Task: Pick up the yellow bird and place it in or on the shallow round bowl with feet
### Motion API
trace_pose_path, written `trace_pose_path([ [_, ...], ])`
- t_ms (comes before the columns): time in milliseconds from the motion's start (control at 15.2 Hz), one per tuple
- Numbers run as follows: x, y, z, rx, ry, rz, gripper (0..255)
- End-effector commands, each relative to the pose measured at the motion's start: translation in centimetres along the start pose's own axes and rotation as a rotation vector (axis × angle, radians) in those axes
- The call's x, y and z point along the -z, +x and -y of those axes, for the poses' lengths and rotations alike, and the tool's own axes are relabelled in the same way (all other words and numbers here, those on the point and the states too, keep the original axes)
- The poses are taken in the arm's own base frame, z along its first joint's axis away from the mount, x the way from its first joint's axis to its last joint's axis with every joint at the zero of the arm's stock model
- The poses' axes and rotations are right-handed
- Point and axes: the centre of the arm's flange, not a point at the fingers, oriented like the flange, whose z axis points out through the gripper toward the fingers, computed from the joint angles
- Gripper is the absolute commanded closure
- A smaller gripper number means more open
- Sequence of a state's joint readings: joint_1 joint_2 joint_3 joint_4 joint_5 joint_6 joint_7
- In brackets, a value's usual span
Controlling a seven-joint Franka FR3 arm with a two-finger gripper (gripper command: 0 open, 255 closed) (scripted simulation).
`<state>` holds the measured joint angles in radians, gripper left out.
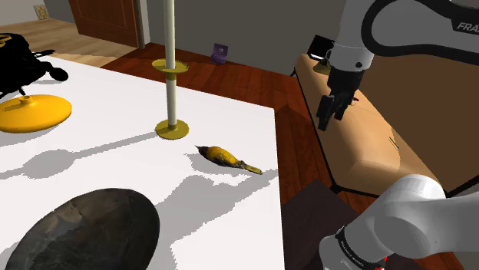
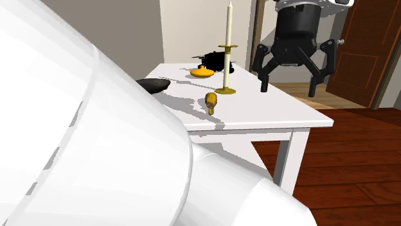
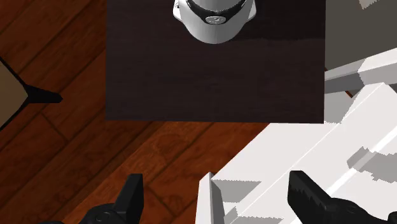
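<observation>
shoulder view, left to right: a black object (image 1: pixel 23 65) and a yellow dish (image 1: pixel 34 113) sit at the far left of the white counter (image 1: pixel 230 222). a dark shallow round bowl (image 1: pixel 88 230) lies at the near edge. a tall white candle in a yellow candlestick (image 1: pixel 171 77) stands mid-counter. just beside its base, on the side toward me, the yellow bird (image 1: pixel 222 156) lies on its side on the bare counter, well apart from the bowl. my fingers (image 1: pixel 330 119) hang in the air past the counter's right edge, in front of a tan piece of furniture (image 1: pixel 368 149), spread wide and pinching nothing.

in the second exterior view the bird (image 2: pixel 211 100) rests beside the candlestick (image 2: pixel 226 48), with my fingers (image 2: pixel 288 88) held open above the counter's (image 2: pixel 270 114) right end.

from the wrist, my fingers (image 3: pixel 216 184) stand apart over the counter's edge (image 3: pixel 286 153), the wooden floor (image 3: pixel 57 146) and my dark stand (image 3: pixel 216 83) below.
</observation>
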<state>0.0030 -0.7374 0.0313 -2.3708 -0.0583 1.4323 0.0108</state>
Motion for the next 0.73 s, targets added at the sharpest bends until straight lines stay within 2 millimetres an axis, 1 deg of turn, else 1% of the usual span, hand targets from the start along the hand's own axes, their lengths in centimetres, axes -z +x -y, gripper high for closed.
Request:
trace_pose_path([
  [0,0.0,0.0,0.0,0.0,0.0,0.0,0],
  [330,-0.7,2.7,5.8,0.096,-0.003,-0.029,0],
  [660,-1.4,4.9,11.7,0.193,-0.006,-0.058,0],
])
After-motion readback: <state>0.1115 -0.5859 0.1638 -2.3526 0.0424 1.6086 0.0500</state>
